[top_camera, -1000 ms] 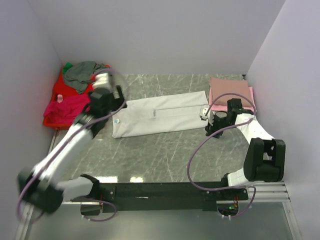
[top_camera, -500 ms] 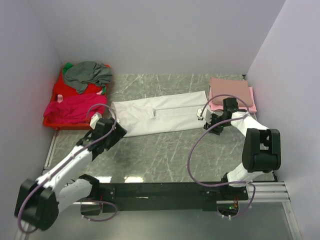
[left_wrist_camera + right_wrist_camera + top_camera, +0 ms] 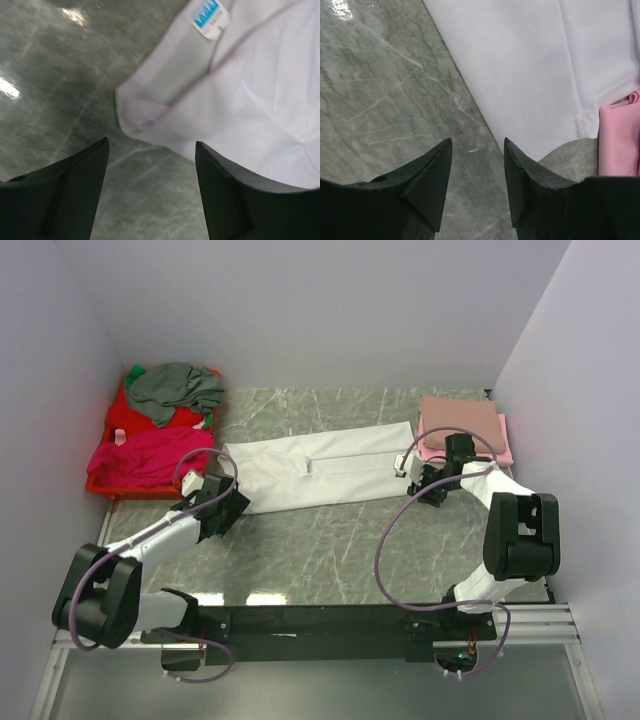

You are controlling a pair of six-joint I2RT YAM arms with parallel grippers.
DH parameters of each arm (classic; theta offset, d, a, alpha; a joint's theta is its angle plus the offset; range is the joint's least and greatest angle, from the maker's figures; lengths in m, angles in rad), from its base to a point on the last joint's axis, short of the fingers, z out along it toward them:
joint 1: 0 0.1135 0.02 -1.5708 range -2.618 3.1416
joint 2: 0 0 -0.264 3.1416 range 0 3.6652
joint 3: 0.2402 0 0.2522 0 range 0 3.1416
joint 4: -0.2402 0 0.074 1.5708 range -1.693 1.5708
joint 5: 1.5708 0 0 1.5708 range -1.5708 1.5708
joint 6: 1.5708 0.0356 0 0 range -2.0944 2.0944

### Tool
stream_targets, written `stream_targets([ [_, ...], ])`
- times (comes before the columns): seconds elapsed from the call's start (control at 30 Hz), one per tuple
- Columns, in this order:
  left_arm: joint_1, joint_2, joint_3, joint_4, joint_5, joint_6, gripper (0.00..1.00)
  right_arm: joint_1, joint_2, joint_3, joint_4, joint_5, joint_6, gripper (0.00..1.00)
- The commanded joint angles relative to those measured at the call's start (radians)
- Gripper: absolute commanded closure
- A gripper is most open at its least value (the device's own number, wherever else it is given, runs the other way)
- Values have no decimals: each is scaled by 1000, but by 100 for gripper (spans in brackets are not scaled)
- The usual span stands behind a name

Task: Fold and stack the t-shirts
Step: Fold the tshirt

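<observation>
The left claw [image 3: 151, 143] hangs low over the marble table [image 3: 330, 550], its two dark fingers spread wide with nothing between them. Just ahead of its tips lies a folded corner of the white t-shirt [image 3: 315, 470]. Farther ahead, on the right finger's side, is the shirt's light-blue neck label [image 3: 210, 14]. The right claw [image 3: 477, 141] is likewise parted and empty. The shirt's hemmed far end lies just beyond its tips, and a folded pale pink t-shirt [image 3: 619, 135] sits ahead to its right, beside that hem. Off to the left of the left claw, a red basket [image 3: 110, 430] holds a crumpled grey t-shirt [image 3: 178, 388] and a magenta t-shirt [image 3: 145, 455].
</observation>
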Motion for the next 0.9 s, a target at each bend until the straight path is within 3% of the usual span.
stream_targets([
  [0.0,35,40,28,51,-41,-2,26,5,6,26,-1,6,-22,47],
  [0.2,71,65,18,82,-49,18,37,5,12,46,-12,7,-19,48],
  [0.37,98,96,16,126,-17,52,54,3,17,56,-23,16,-25,48],
  [0.6,129,100,7,153,6,75,69,-7,26,78,-44,27,-54,49],
  [0.87,193,87,1,174,43,127,85,-13,95,130,-113,38,-189,50],
])
